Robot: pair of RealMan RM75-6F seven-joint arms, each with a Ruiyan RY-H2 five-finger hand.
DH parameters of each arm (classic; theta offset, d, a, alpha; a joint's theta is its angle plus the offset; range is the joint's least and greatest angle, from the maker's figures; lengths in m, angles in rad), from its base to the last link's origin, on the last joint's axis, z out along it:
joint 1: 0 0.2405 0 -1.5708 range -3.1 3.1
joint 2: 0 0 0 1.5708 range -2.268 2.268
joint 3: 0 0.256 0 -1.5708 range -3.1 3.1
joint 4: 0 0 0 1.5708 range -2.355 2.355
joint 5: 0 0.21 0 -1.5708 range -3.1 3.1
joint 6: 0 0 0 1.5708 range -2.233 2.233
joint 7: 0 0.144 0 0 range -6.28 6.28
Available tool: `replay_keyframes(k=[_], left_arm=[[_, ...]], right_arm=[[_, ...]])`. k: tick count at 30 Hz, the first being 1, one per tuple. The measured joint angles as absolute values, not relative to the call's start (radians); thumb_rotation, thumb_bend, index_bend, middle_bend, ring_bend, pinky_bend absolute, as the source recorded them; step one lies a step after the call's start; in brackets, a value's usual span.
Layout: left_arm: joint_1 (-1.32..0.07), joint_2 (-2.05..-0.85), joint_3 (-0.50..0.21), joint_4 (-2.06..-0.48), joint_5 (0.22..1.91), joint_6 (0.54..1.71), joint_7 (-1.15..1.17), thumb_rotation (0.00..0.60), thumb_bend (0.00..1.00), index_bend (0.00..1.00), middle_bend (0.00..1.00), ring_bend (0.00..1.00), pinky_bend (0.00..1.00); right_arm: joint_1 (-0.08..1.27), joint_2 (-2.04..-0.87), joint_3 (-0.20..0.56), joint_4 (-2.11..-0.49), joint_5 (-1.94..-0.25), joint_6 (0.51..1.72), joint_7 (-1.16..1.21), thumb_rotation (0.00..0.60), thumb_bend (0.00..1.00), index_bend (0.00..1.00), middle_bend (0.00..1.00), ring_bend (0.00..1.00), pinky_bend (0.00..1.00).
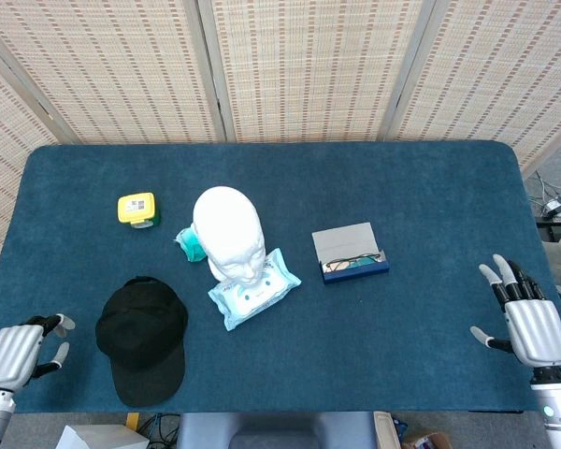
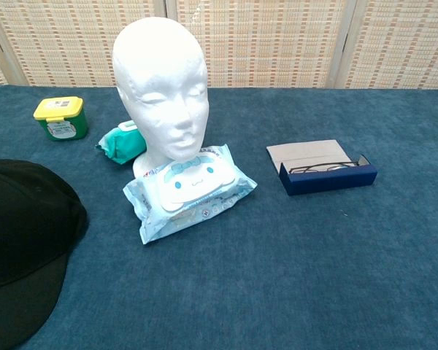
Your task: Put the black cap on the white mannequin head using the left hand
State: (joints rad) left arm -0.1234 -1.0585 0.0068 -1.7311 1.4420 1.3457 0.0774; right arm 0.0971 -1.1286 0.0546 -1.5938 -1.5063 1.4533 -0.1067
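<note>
The black cap [image 1: 142, 335] lies flat on the blue table at the front left, its brim toward the front edge; the chest view shows the black cap [image 2: 22, 244] at its left border. The white mannequin head [image 1: 229, 231] stands upright near the table's middle, bare, and in the chest view the mannequin head [image 2: 160, 87] faces the front. My left hand [image 1: 19, 353] hovers at the front left corner, left of the cap and apart from it, fingers apart and holding nothing. My right hand [image 1: 526, 316] is at the front right edge, fingers spread, empty. Neither hand shows in the chest view.
A pale blue wipes pack [image 1: 253, 289] lies against the mannequin's base in front. A teal pouch [image 1: 189, 244] sits at its left. A yellow-lidded green tub [image 1: 137, 209] stands further left. An open navy case with glasses [image 1: 350, 253] lies to the right.
</note>
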Motion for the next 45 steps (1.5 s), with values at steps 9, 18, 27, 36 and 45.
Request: replay_keyframes(k=[9, 18, 27, 36, 45], left_arm=[[-0.123, -1.059, 0.008, -1.728, 1.434, 1.343, 0.081, 0.6, 0.38, 0.41, 0.49, 0.37, 0.51], [-0.113, -1.051, 0.015, -1.742, 1.471, 1.372, 0.069, 0.6, 0.38, 0.41, 0.49, 0.37, 0.51], [-0.104, -1.004, 0.045, -1.79, 1.541, 1.386, 0.022, 0.6, 0.53, 0.43, 0.49, 0.38, 0.54], [-0.11, -0.952, 0.092, -1.817, 1.666, 1.389, -0.109, 0.6, 0.91, 0.47, 0.51, 0.42, 0.58], [-0.125, -0.898, 0.147, -1.814, 1.801, 1.414, -0.308, 0.6, 0.95, 0.49, 0.53, 0.44, 0.59]], right_arm=[[0.107, -1.129, 0.06, -1.599, -1.494, 1.436, -0.116, 0.6, 0.0, 0.0, 0.03, 0.0, 0.16], [0.103, -1.131, 0.053, -1.606, -1.509, 1.449, -0.129, 0.6, 0.0, 0.0, 0.03, 0.0, 0.16], [0.103, -1.132, 0.054, -1.605, -1.505, 1.448, -0.129, 0.6, 0.0, 0.0, 0.03, 0.0, 0.16], [0.101, -1.131, 0.054, -1.606, -1.502, 1.451, -0.126, 0.6, 0.0, 0.0, 0.03, 0.0, 0.16], [0.102, -1.132, 0.054, -1.606, -1.5, 1.446, -0.13, 0.6, 0.0, 0.0, 0.03, 0.0, 0.16]])
